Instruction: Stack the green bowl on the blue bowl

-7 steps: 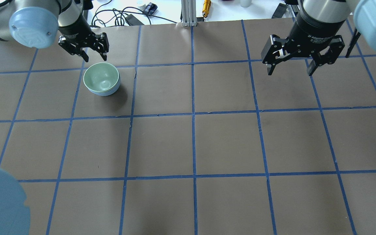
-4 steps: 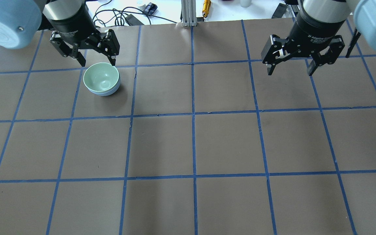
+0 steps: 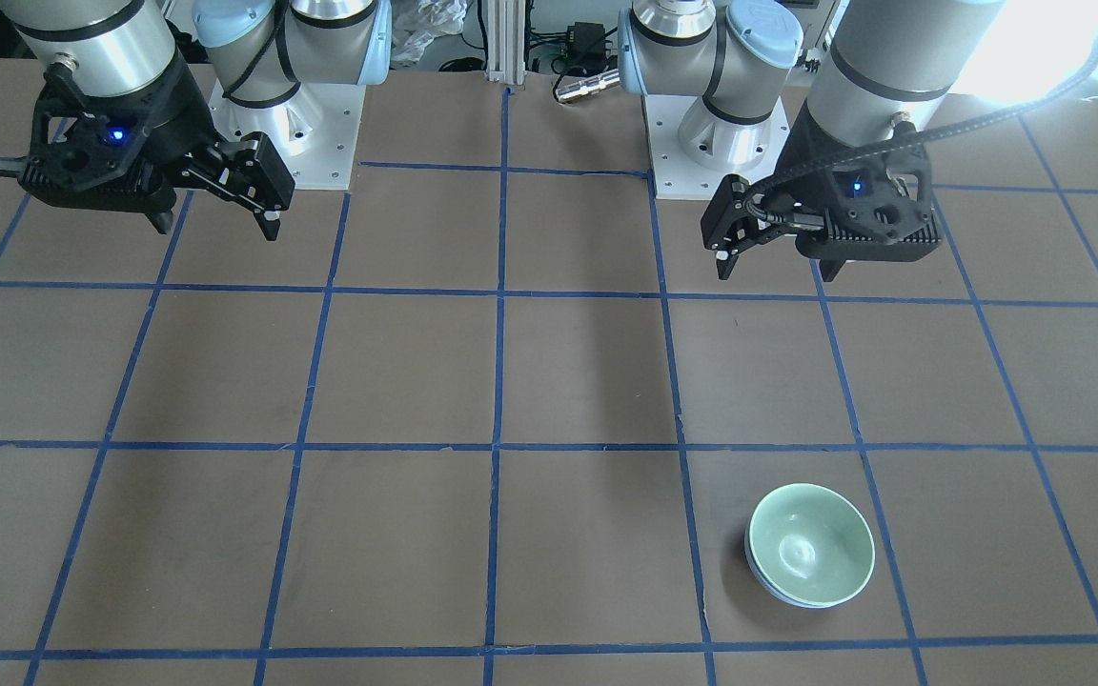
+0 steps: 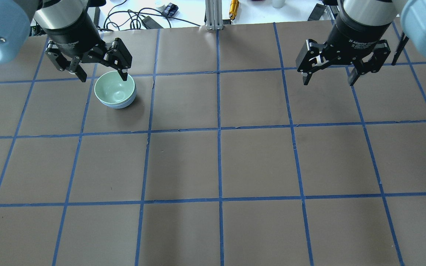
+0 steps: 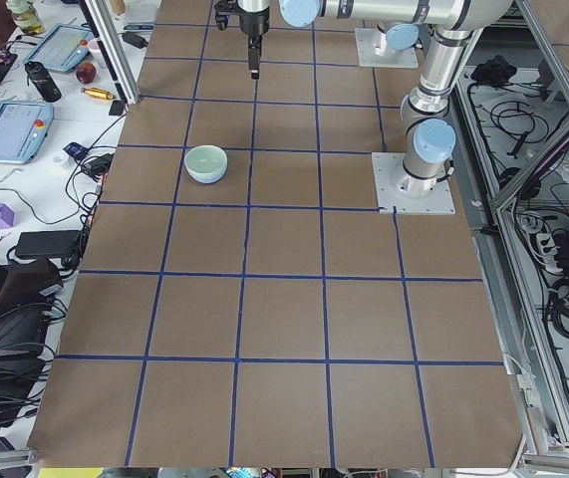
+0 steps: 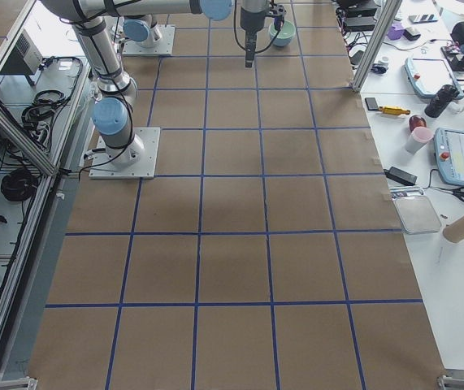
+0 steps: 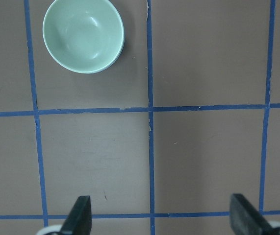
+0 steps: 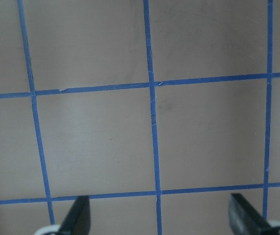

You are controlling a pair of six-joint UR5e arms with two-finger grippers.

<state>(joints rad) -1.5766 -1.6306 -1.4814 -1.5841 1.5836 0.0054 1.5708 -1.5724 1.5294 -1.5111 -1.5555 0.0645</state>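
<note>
— Checking the bowls first: where are they?
— The green bowl [image 4: 114, 88] sits nested inside the blue bowl [image 4: 127, 104], of which only a thin crescent shows underneath. The pair stands on the table [image 4: 257, 162], toward the edge across from the robot, on its left half.
— And the pincers?
— The left gripper [image 4: 104, 78] hangs above the table on the robot's side of the bowls, spread wide and holding nothing. The right gripper [image 4: 328, 83] hovers over the other half, equally wide and empty, well apart from the bowls.
— So what could spoil it?
— By my reading the stacking is finished, so the risk lies in the leaving. A left finger dropping or swinging toward the far edge could clip the green rim. Both bowls are glossy, so a knock might tilt the top one or slide the pair. The blue crescent shows on one side only, which may mean the green bowl sits slightly off-centre, though that could be just the camera angle.
</note>
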